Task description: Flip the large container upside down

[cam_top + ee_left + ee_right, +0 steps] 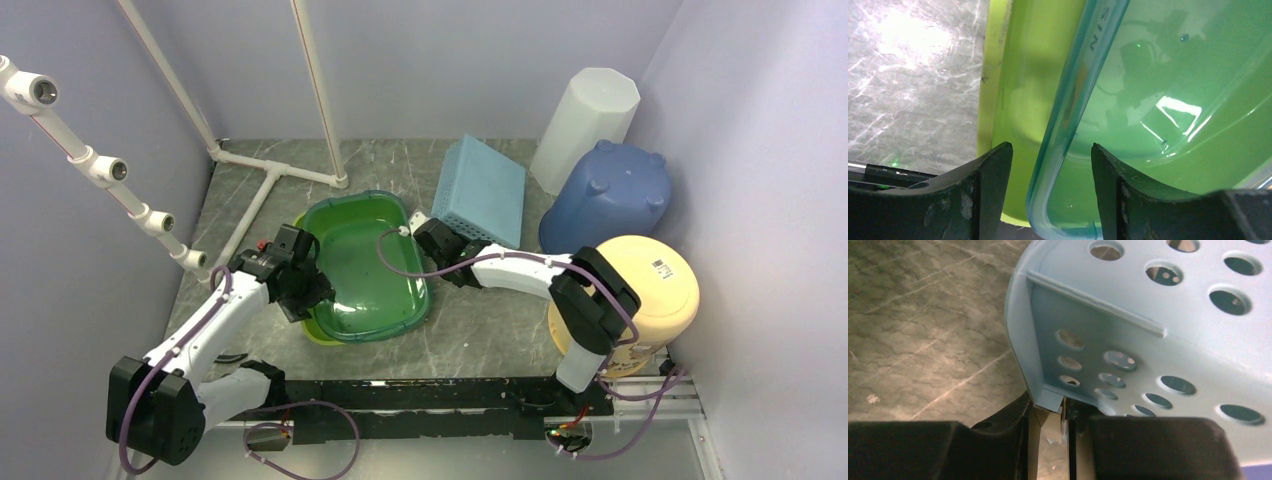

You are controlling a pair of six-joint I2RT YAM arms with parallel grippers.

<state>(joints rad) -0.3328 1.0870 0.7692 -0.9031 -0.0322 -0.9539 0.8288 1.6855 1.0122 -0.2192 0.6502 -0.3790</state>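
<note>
The large green container [370, 270] sits left of centre on the counter [480, 320], nested in a lime tray [312, 330]. Its mouth faces up, and its long axis runs roughly from the far edge to the near edge. The left gripper [1050, 150] straddles its left rim, with its jaws apart and not yet pinching. A one-edge grip may slip as the tub pivots, or the tray may lift with it. The right gripper [1048, 407] is clamped on a blue basket [482, 190] near the container's far right corner, and the tub could hit it as it turns.
</note>
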